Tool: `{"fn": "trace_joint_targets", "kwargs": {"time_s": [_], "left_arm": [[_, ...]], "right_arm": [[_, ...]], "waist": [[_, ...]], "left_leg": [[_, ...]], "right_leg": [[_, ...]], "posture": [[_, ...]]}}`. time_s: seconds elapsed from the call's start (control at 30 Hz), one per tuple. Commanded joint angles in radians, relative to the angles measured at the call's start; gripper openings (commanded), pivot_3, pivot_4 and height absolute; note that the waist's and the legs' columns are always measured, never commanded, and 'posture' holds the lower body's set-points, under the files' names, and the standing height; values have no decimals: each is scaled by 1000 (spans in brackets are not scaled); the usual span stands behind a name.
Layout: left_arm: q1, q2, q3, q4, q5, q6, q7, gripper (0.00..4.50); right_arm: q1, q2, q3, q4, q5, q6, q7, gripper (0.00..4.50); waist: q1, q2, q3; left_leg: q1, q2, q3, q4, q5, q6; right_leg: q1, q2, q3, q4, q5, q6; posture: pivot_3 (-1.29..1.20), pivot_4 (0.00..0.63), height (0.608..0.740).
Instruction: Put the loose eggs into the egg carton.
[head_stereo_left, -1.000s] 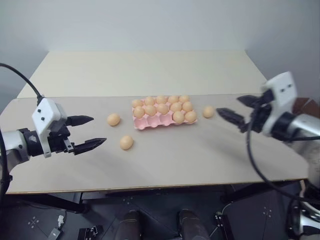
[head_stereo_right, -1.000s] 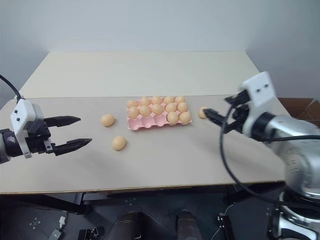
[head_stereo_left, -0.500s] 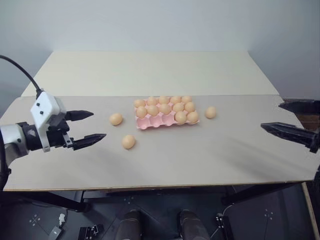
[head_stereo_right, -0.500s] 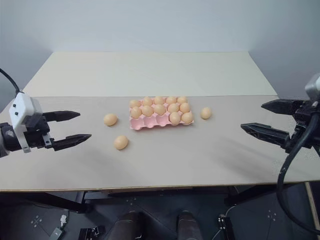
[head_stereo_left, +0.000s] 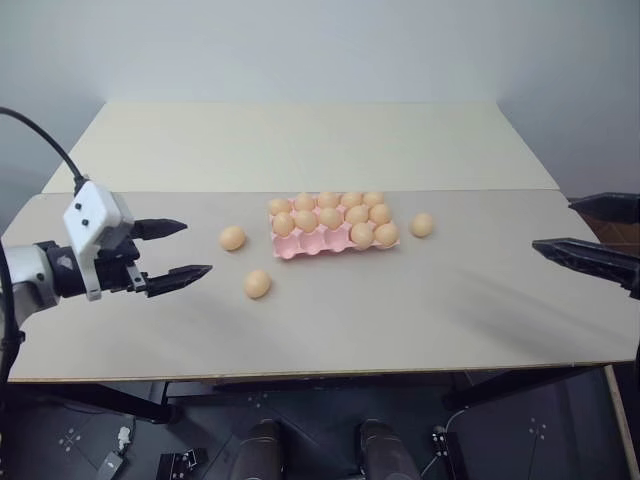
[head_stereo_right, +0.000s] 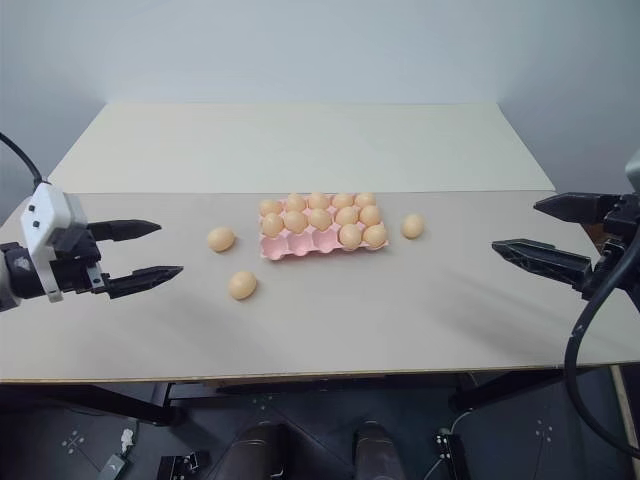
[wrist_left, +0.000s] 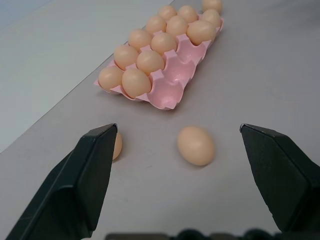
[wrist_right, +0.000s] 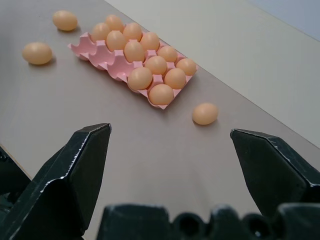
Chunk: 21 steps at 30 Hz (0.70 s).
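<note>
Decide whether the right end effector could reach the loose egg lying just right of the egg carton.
Probably yes: the right end effector is open, and only bare tabletop separates it from that egg.

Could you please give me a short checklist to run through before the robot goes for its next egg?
1. Left tool open and holding nothing: ok.
2. Right tool open and holding nothing: ok.
3. Loose eggs to collect: three on the table, two left of the egg carton at and, one right of it: ok.
4. Free cups: three bare in the near row: ok.
5. Path from the left tool to the nearest egg is unobstructed: ok.
6. Carton lies flat, eggs seated: ok.
</note>
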Motion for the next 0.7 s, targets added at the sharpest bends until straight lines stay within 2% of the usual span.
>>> {"fn": "trace_joint_targets", "kwargs": {"time_s": [0.03,0.2,0.37,0.5,0.6,0.7], "left_arm": [[-23,11,4,-4,-2,-20,-5,4251],[-31,7,-1,-5,-5,-19,-8,4251],[-54,-4,-32,-8,-13,-18,-12,4251],[-82,-17,-71,-13,-13,-18,-11,4251],[-93,-26,-96,-20,-12,-19,-9,4251],[-97,-32,-107,-27,-14,-16,-5,4251]], "right_arm": [[-6,-2,-44,8,-13,-45,-21,4470],[-14,14,-16,33,-24,-73,-62,4470],[-118,96,142,49,-1,-70,-204,4470],[-246,228,343,39,-28,-24,-391,4470],[-359,380,518,88,-155,-12,-602,4470],[-488,511,627,217,-261,49,-756,4470]], "waist": [[0,0,0],[0,0,0],[-4,0,0],[-7,0,0],[-11,0,0],[-14,0,0]], "left_leg": [[0,0,0,0,0,0],[0,0,0,0,0,0],[1,0,0,0,0,0],[1,1,0,1,0,0],[0,1,0,1,0,0],[-2,0,0,1,0,0]], "right_leg": [[0,0,0,0,0,0],[0,0,0,0,0,0],[1,0,0,0,0,0],[0,1,1,1,0,0],[-1,1,2,2,0,0],[-2,1,2,2,1,0]], "posture": [[0,150,740],[0,150,740],[0,150,740],[0,150,740],[0,150,740],[0,150,740]]}}
